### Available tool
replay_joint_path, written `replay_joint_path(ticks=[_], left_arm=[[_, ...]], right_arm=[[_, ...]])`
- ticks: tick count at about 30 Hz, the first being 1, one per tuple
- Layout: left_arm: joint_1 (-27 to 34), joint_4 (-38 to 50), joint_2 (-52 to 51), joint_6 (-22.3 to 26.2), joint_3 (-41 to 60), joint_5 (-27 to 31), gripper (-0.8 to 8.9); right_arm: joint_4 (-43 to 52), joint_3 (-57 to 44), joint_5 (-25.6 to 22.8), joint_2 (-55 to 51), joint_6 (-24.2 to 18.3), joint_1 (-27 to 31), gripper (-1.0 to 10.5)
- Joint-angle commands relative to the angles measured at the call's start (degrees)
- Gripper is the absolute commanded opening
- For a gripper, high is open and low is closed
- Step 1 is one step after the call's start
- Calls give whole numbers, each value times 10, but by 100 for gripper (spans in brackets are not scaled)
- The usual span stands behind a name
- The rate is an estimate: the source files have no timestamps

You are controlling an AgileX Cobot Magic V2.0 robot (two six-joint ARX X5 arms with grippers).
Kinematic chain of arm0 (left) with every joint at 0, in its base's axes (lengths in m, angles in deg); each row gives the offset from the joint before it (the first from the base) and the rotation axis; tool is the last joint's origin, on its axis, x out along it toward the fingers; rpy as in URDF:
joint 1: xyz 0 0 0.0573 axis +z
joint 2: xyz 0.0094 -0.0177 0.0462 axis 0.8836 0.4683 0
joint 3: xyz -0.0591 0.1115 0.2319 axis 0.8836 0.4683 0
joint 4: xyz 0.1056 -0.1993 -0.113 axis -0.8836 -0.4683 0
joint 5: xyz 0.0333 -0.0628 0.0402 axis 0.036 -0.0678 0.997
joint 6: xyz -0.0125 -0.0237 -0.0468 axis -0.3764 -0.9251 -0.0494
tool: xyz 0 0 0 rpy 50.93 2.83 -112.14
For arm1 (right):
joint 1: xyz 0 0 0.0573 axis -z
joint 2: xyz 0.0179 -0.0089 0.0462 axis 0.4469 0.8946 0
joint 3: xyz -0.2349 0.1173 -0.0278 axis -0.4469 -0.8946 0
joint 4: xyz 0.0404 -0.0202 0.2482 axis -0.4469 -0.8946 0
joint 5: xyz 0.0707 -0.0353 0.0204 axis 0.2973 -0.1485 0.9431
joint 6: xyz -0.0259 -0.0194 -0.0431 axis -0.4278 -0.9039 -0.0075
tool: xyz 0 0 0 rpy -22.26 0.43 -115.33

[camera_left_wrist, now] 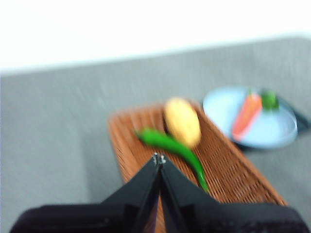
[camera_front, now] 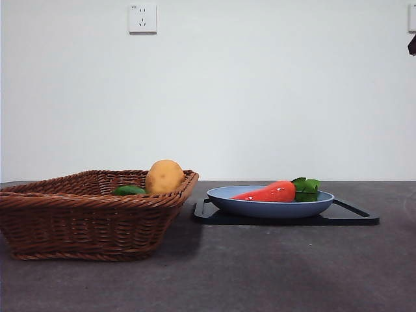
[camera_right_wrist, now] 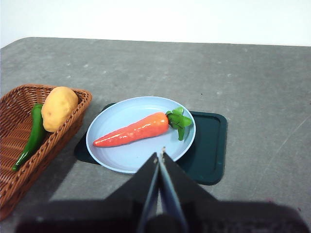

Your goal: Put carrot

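Observation:
The orange-red carrot with green leaves lies flat in a light blue plate. That plate rests on a dark tray. My right gripper hangs back short of the plate, shut, with nothing in it. My left gripper is up short of the wicker basket, also shut and holding nothing. In the front view only a black tip shows at the top right corner.
The basket to the left of the plate holds a tan-yellow potato and a long green pepper. A white wall with a socket stands behind the grey table.

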Motion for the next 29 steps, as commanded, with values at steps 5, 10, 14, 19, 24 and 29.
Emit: replay_joint_path(ticks=[5,10,14,19,24,29], left_arm=[[143,61,-169,67,91,32,8],[210,68,-186,67,149,23,8],[235,86,-186,67,194,-2,8],[240,111,-186,64,249,-4,8],[240,127,-186,64,295,-3,8],[240,146,-186,51,310,-4,8]], right_arm=[[5,6,-2,1,2,-3,4],[4,6,-2,1,2,-3,4],[4,6,-3,1,2,-3,4],[4,6,-2,1,2,-2,4],[4,6,-2,1,2,-2,4],[5,6,-3,1,2,-2,4]])
